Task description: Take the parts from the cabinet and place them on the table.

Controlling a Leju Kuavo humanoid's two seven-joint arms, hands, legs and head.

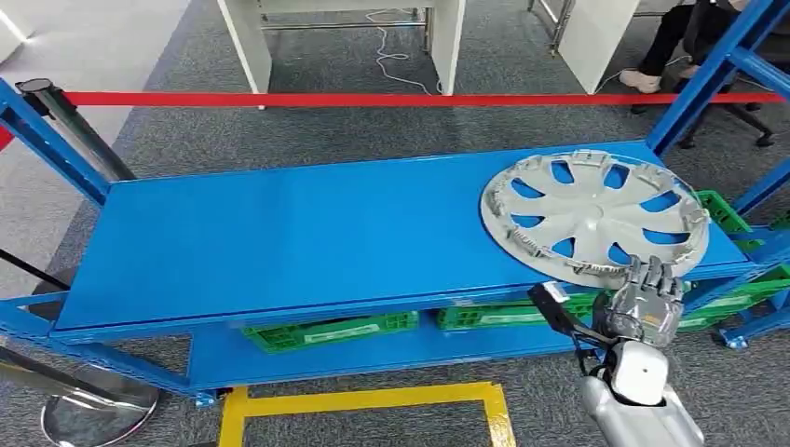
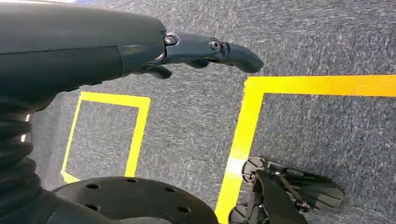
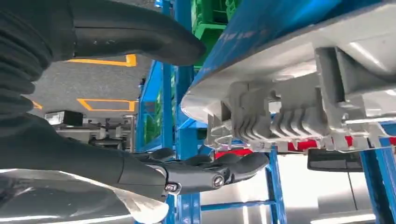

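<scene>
A silver hubcap (image 1: 596, 219) lies flat on the right end of the blue cabinet's top shelf (image 1: 298, 223), its near rim jutting a little past the shelf's front edge. My right hand (image 1: 646, 300) is at that near rim, fingers pointing up against it. In the right wrist view the ribbed rim of the hubcap (image 3: 280, 112) sits just ahead of the gap between the thumb and fingers of my right hand (image 3: 116, 163), with space showing on both sides. My left hand (image 2: 201, 49) hangs over the grey carpet, fingers stretched out and holding nothing.
Green crates (image 1: 326, 331) sit on the lower shelf. Blue uprights (image 1: 708, 74) rise at the cabinet's right end. Red barrier tape (image 1: 373, 99) runs behind the cabinet, with a stanchion base (image 1: 93, 410) at front left. Yellow floor tape (image 1: 363, 400) marks the carpet. A person (image 1: 671, 47) sits at back right.
</scene>
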